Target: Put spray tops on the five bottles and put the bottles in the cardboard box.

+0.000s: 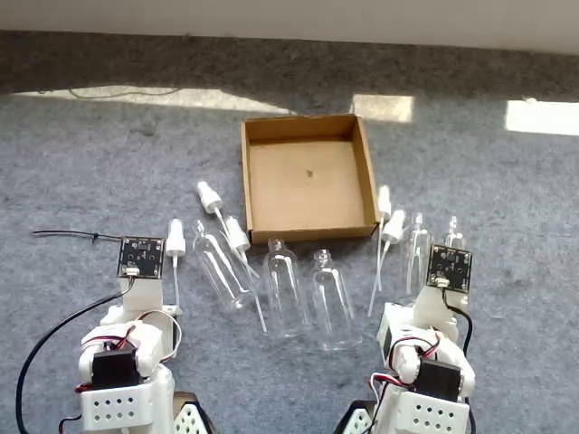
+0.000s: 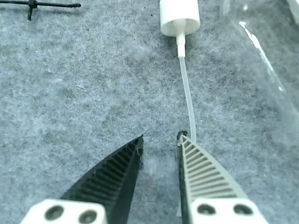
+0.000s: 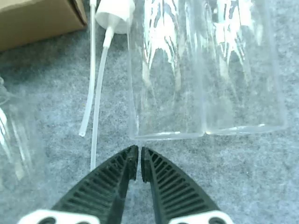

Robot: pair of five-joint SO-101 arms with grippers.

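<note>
The cardboard box (image 1: 271,194) sits at the upper centre of the high view. It is brown, shallow and open-topped, and its floor is bare.

Five clear plastic bottles lie on their sides on the grey felt surface (image 1: 90,163) below it, necks open:
- a tilted bottle (image 1: 220,264) left of centre
- a centre pair (image 1: 282,289), side by side
- a right pair (image 1: 416,249), just above the right arm

Five white spray tops, each trailing a thin translucent tube, lie loose. Three are near the box's lower left corner, among them the leftmost top (image 1: 175,240). Two are at its lower right corner, including one (image 1: 393,226) beside the right pair.

Left gripper (image 2: 161,140): jaws spread, nothing between them. The tube end of the leftmost top lies just beside its pale finger (image 2: 201,172).

Right gripper (image 3: 138,153): jaws pressed almost together, holding nothing. The tips are near the bases of the right pair.
</note>
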